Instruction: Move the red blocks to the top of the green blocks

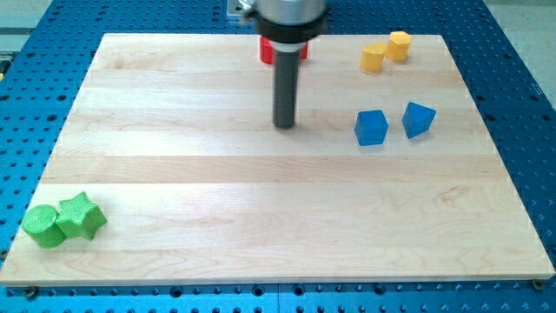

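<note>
Standing near the upper middle of the wooden board, our rod comes down from the view's top, and my tip rests on the wood with no block touching it. We carry no jaws at all: the arm ends in this plain dark rod, so nothing is held or clamped.

Taking my tip as the landmark, a red block lies above it, toward the view's top, close to the board's far edge. The rod's wide collar hides most of the red, so we cannot tell its shape, nor whether it is one block or more. A thin red sliver also shows on the collar's other side.

Far below and to the left of my tip, in the board's bottom left corner, sit the two green blocks. The green cylinder is the one nearer the corner, and the green star block lies just beside it on its right, the two touching or nearly so.

To the right of my tip, at about the same height, a blue cube stands, with a second blue block just beyond it, slightly apart and turned at an angle.

Up and to the right of my tip, two yellow blocks sit close together near the far edge.
</note>
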Controlling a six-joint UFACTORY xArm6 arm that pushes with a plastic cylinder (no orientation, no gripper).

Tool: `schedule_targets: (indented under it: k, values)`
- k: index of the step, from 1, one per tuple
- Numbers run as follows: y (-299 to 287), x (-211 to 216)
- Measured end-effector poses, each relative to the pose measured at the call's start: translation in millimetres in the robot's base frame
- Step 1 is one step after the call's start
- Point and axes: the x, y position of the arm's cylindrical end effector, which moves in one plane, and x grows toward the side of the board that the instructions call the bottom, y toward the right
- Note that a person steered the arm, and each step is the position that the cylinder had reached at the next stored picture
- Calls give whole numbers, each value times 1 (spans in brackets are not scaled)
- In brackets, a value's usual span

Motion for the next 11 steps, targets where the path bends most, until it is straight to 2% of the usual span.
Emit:
schedule_targets:
  k: [1, 2, 3, 5, 7, 10, 11]
  values:
    - [48, -105]
    - [68, -157]
    - [24, -159]
    - [-19, -169]
    - [-130, -74]
    - [-194, 67]
    - [-156, -8]
